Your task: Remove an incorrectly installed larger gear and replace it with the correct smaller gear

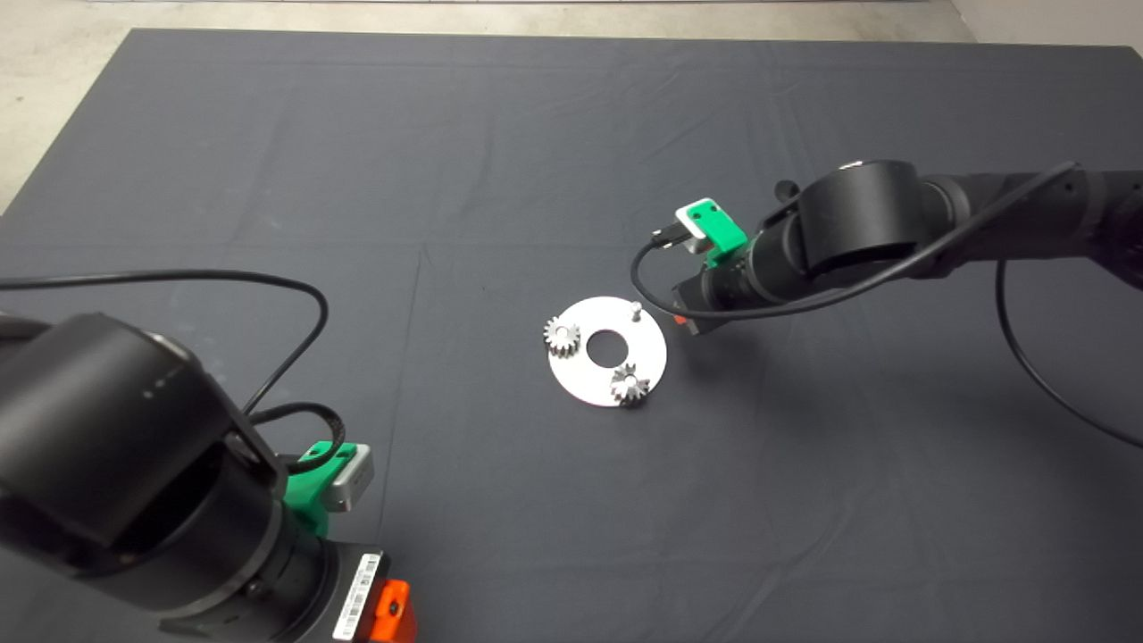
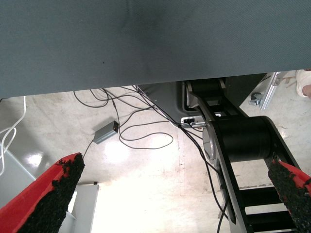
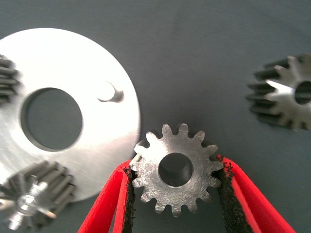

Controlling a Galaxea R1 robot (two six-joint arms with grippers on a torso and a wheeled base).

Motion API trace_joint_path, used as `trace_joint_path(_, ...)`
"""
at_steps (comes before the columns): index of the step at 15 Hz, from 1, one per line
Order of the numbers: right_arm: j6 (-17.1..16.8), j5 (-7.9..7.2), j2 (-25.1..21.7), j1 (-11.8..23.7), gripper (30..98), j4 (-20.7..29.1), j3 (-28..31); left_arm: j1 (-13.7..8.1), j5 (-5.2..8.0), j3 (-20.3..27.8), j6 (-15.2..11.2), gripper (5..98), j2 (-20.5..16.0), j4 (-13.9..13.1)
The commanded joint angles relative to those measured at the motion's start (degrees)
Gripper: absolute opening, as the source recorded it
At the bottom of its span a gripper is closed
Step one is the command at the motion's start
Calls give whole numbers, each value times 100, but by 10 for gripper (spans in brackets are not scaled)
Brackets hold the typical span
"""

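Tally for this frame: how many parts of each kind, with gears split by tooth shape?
Short-toothed gears: 2, pale gear on the plate, held gear in the right gripper.
Long-toothed gears: 2, star gear on the plate, loose gear on the mat.
Bare pin: 1.
Plate: 1.
Total: 6.

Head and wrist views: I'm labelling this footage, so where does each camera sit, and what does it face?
Head view: above, looking down at the mat; left arm and right arm show.
Left wrist view: on the left arm, facing the floor beyond the mat; open left hand shows.
Right wrist view: on the right arm, facing the mat; right hand grips the small gear.
Shared: head and right wrist views show the disc.
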Motion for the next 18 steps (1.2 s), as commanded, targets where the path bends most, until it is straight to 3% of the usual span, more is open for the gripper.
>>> trace_joint_path(1, -19, 7, 173, 338, 381, 146, -144, -63, 25, 87, -25, 976, -24, -94)
trace_joint_path(7, -27, 28, 131, 438, 377, 301, -144, -68, 34, 87, -25, 976, -15, -94)
trace_joint_path(18, -98, 86, 454, 375, 377, 266, -347, -70, 34, 87, -23, 976, -15, -94)
